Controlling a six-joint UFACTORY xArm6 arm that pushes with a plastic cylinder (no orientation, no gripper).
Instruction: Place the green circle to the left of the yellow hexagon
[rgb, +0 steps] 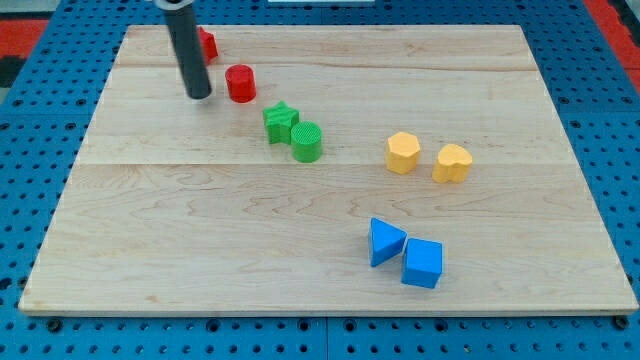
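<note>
Green circle (307, 141) touches green star (280, 122), well left of yellow hexagon (403, 153); my tip (199, 95) upper-left of it, probably touching nothing; no jaws.

Lab bench, blue pegboard (600, 120), wooden board (300, 250)

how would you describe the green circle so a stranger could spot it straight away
On the wooden board, look just above the middle, toward the view's left, for two green blocks touching. The green circle is the lower-right one, a short smooth cylinder. Its neighbour, the green star, has points, and the yellow hexagon sits off to its right.
</note>
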